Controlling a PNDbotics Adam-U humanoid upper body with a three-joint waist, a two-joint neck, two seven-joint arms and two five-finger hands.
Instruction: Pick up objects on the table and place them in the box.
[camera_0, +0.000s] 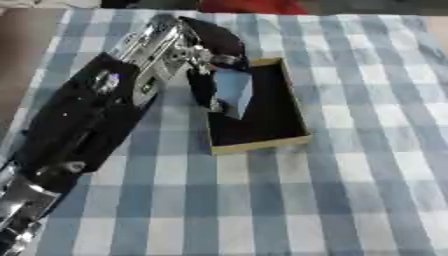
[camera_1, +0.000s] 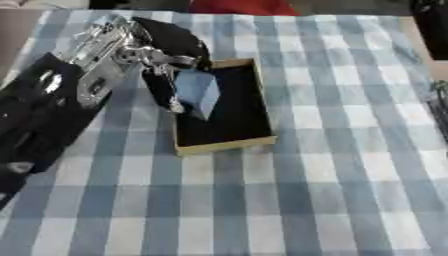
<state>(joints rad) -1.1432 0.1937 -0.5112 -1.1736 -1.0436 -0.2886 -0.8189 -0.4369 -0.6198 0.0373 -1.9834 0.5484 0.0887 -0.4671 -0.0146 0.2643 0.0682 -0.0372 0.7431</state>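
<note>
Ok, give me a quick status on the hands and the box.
Left hand open around blue block, over the box. Right hand not in view. Block not yet released. Checked cloth around the box, nothing blocking.

Soft, even light is falling across the checked cloth (camera_0: 350, 165), and nothing is casting a hard shadow. Both views are looking blurred, so edges are smearing everywhere. Small highlights are glinting on the silver metal of the left hand (camera_0: 203, 55) and along the arm behind it. Just right of the hand, the inside of the box (camera_0: 262, 117) is reading as flat black, swallowing detail.
</note>
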